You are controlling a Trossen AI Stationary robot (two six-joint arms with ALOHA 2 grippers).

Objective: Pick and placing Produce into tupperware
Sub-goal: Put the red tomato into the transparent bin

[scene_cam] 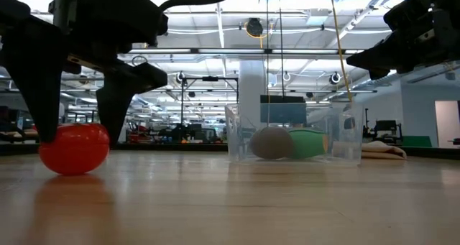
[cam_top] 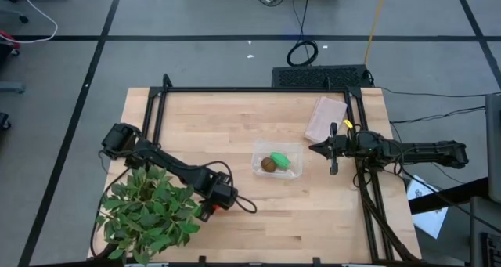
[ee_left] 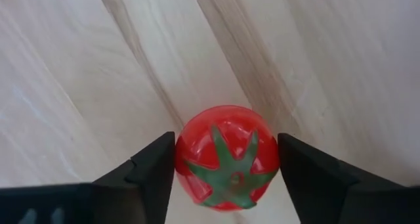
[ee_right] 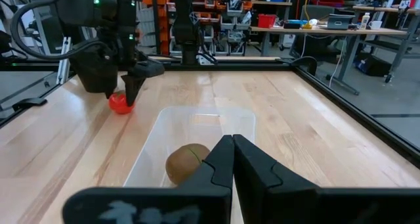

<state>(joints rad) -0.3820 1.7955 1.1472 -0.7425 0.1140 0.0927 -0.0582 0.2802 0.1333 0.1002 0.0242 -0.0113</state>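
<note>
The red tomato (ee_left: 226,158) sits on the wood table, near the leafy plant, and rests on its underside (scene_cam: 74,166). My left gripper (ee_left: 226,165) comes down over it, shut on it, in the near-left part of the table (cam_top: 221,204). The clear tupperware (cam_top: 278,159) stands mid-table and holds the brown kiwi (cam_top: 268,164) and the green piece (cam_top: 282,160). My right gripper (ee_right: 233,142) hovers shut above the table, just right of the tupperware (cam_top: 315,148), touching nothing. My left gripper pinches the tomato between its two fingers, one pad on each side (ee_left: 177,161) at the widest part of the ball. The fingers come from above, pointing down. The green stem star faces up toward the wrist, and the tomato's underside is on the table.
A large leafy green plant (cam_top: 149,212) stands right beside my left arm at the near-left corner. A pinkish-tan packet (cam_top: 325,118) lies far-right. Black frame rails (cam_top: 258,90) run along the table's far, left and right sides. Bare wood lies between tomato and tupperware.
</note>
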